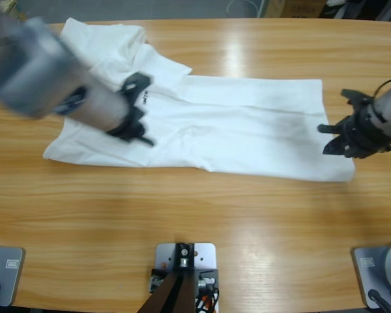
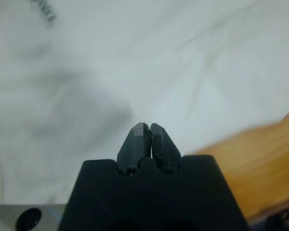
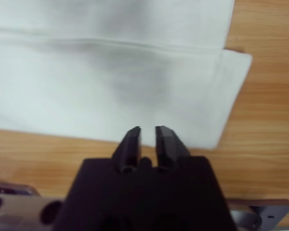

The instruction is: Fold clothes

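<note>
T-shirt (image 1: 234, 127), white and mostly spread flat, lies across the far half of the wooden table (image 1: 202, 208), and both claws sit over it at opposite ends.

Left gripper (image 2: 150, 126) has its jaws pressed together with nothing between them, and the wrist view shows them poised over plain white cloth with the shirt's near edge and bare wood just off to one side. In the high view this gripper (image 1: 141, 127) hangs above the shirt's chest, close to the tiny dark print (image 1: 145, 101). Being closed and empty, it is probably between grasps, lining up over the cloth, not holding it.

Right gripper (image 3: 148, 129) has its jaws slightly apart, also empty, aimed at the shirt's hem corner (image 3: 231, 72), where the hem is turned over in a narrow double layer. From above, that gripper (image 1: 342, 138) sits at the hem end of the shirt, a sensible place for lifting the hem toward the collar.

Beyond the left gripper, the sleeve and shoulder cloth (image 1: 111, 42) is bunched and overlapped, so it likely needs smoothing before a clean fold.
</note>
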